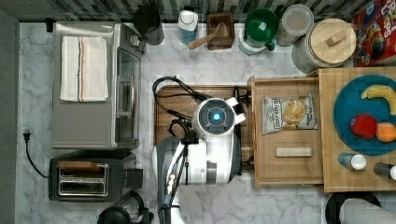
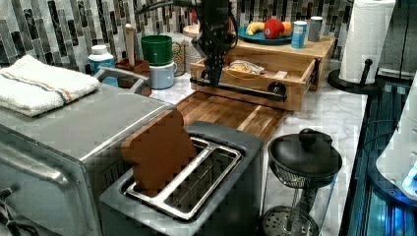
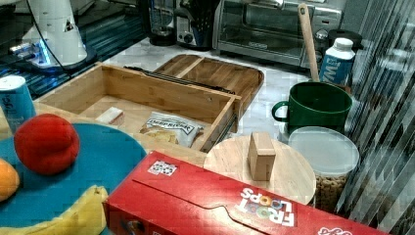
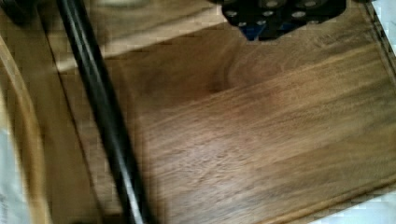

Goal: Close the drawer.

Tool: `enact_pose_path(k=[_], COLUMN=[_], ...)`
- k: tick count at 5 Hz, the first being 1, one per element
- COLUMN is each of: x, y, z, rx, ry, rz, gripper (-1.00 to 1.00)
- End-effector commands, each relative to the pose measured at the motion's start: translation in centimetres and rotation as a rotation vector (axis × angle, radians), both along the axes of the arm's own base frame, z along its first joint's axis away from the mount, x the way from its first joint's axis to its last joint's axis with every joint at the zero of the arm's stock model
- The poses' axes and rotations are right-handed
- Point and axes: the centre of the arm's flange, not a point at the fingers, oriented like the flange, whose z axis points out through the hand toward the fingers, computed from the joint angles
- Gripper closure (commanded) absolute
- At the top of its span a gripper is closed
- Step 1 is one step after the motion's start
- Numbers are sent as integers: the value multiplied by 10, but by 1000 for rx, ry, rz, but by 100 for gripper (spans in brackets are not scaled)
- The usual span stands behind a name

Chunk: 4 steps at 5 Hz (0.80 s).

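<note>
While the drawer [image 1: 287, 133] stands pulled out beside the dark tray [image 1: 177, 100], a push on its front should shut it.
In the top view it holds a chip bag [image 1: 289, 113]: soft, light, likely easy-sliding. In the left view the hand [image 2: 212, 78] hangs at the black handle [image 2: 238, 86]; its fingers are pressed together. In the right view the drawer lies open. In the wrist view the handle crosses above the tray.

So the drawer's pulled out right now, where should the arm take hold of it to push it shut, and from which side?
Best at the black bar handle across the drawer front panel, or flat against that panel. Come from the dark tray side, the top view's left, and push toward the top view's right. The bar runs along the whole front, standing off the panel, and the gripper is right by it.
</note>
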Motion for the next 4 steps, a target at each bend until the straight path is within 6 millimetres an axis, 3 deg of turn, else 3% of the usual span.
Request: enact_pose_path(k=[1,2,4], x=[-6,-5,6], y=[-10,-25,-83], z=[-59,-56,-35], rx=[-88,-131,-132], ry=[18,10,20], rz=[244,254,330], gripper=[100,100,100])
